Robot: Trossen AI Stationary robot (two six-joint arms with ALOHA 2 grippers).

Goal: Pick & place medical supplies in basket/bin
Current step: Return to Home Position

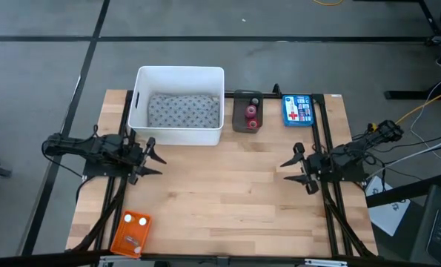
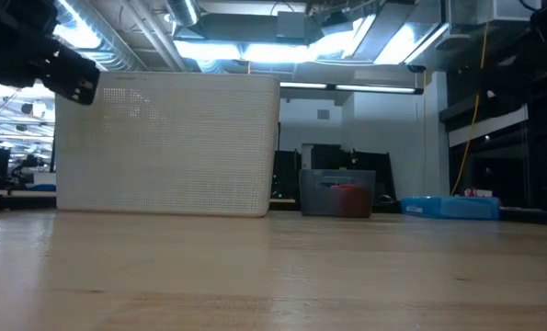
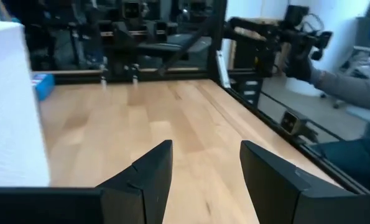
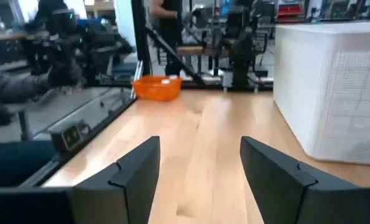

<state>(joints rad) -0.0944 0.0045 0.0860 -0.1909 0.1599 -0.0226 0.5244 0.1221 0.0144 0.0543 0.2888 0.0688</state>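
The orange basket (image 1: 131, 233) lies by the table's near left corner with two tiny pale pieces in it; the right wrist view shows this basket (image 4: 157, 87) far ahead. A grey dotted cloth (image 1: 183, 111) lies inside the white tub (image 1: 179, 74). A small dark tray (image 1: 247, 113) right of the tub holds a pink roll (image 1: 250, 112) and a red piece (image 1: 252, 124). My left gripper (image 1: 152, 156) hovers open near the tub's near left corner, empty (image 3: 206, 168). My right gripper (image 1: 296, 169) is open and empty (image 4: 200, 168) at the table's right side.
A blue first-aid box (image 1: 297, 110) sits at the far right, right of the tray (image 2: 337, 193). The tall tub (image 2: 167, 147) stands between both arms at the far side. Bare wood spans the table's middle and near side. A person's dark-gloved hand (image 3: 300, 62) shows beyond the table.
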